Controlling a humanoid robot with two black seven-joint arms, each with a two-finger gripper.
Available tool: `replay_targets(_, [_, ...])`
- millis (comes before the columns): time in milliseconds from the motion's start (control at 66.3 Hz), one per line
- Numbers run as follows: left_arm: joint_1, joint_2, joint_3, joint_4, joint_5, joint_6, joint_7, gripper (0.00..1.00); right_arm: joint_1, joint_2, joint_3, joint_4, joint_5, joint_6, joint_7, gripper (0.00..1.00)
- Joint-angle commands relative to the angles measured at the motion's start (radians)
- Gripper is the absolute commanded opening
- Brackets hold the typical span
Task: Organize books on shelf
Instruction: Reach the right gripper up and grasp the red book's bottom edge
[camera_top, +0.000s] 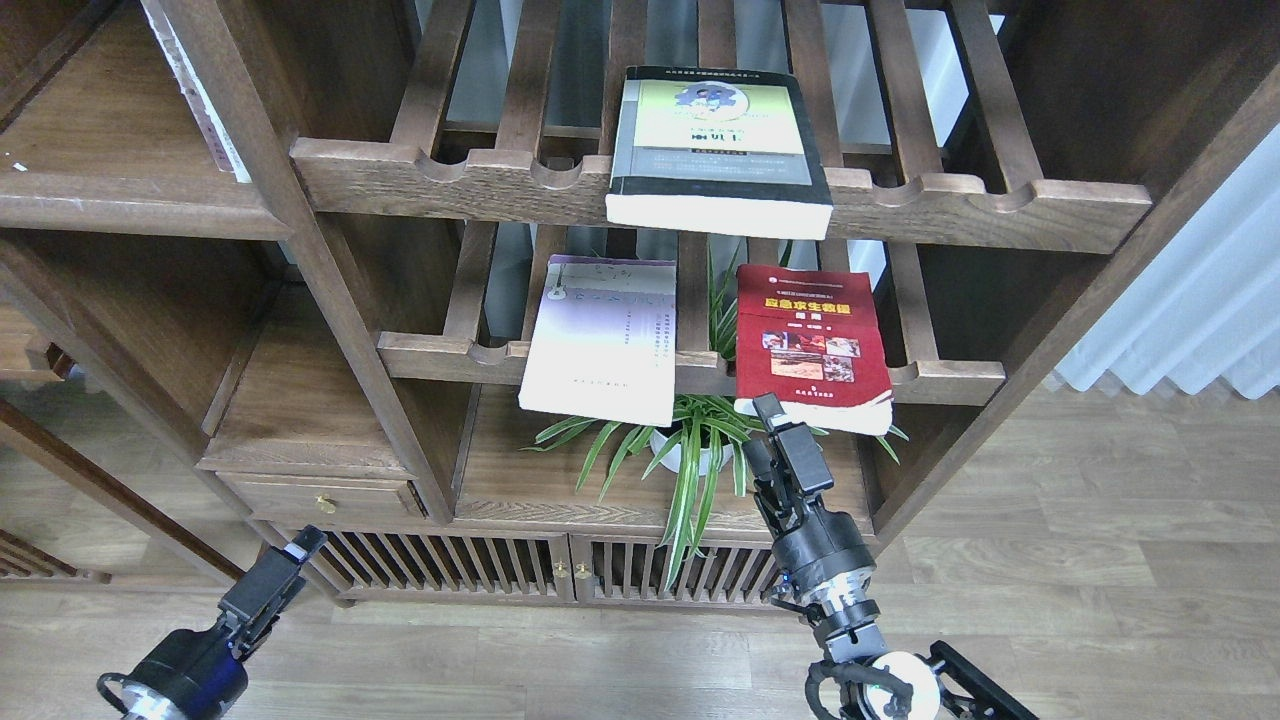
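Currently, the head view shows three books lying flat on two slatted racks of the bookcase (330, 290). The black-grey book (718, 150) rests on the upper rack (480, 185) at top centre, its page edge overhanging the notched front rail. The lavender-white book (603, 340) and the red book (812, 345) lie side by side, apart, on the lower rack (450, 355) at frame centre, both overhanging its rail. A potted plant (690, 450) stands beneath them on a solid dark-brown shelf (510, 480). The right gripper (778, 420) points up at the lower edge of the red book; whether it touches cannot be determined, but its jaws are open. The left gripper (300, 548), at lower left over the floor (1050, 580), is seen lengthwise; jaw state cannot be determined.
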Motion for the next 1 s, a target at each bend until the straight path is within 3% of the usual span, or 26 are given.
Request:
replay_targets(0, [0.0,0.0,0.0,0.0,0.0,0.0,0.0,1.0,0.021,0.0,0.031,-0.01,0.024,0.0,0.005,0.99])
replay_targets(287, [-0.001,0.0,-0.027,0.0,0.0,0.0,0.002,1.0,0.034,0.0,0.076,-0.021,0.1,0.0,0.01,0.96])
replay_targets(528, [0.0,0.0,-0.037,0.0,0.0,0.0,0.002,1.0,0.036,0.0,0.076,-0.044,0.136,0.0,0.03,0.6])
replay_targets(724, [-0.001,0.0,-0.037,0.0,0.0,0.0,0.0,1.0,0.056,0.0,0.076,-0.094,0.138,0.0,0.041,0.52])
replay_targets(770, [-0.001,0.0,-0.037,0.0,0.0,0.0,0.002,1.0,0.056,0.0,0.077,-0.096,0.141,0.0,0.054,0.35])
replay_targets(800, [-0.001,0.0,-0.037,0.0,0.0,0.0,0.002,1.0,0.056,0.0,0.077,-0.094,0.141,0.0,0.06,0.3])
replay_targets(981, [-0.005,0.0,-0.037,0.0,0.0,0.0,0.003,1.0,0.065,0.0,0.076,-0.093,0.143,0.0,0.067,0.21])
